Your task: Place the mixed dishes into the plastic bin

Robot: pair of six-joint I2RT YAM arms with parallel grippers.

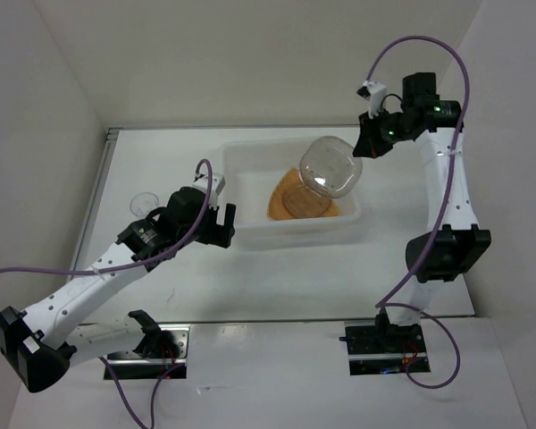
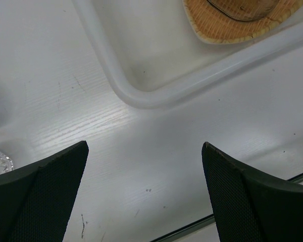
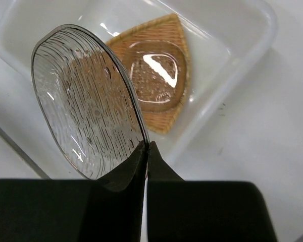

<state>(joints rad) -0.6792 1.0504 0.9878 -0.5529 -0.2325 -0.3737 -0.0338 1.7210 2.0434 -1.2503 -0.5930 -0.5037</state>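
My right gripper point(image 3: 146, 147) is clamped on the rim of a clear ridged plate point(image 3: 86, 111), tilted on edge above the plastic bin point(image 3: 227, 35). It looks thin, stiff and slick, probably light. This edge pinch could let it swivel.

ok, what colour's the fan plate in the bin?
Fan plate: orange-tan woven pattern, paler edge; best in the right wrist view.

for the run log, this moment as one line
right gripper: shut on clear plate over bin | left gripper: open, empty | bin: woven plate inside
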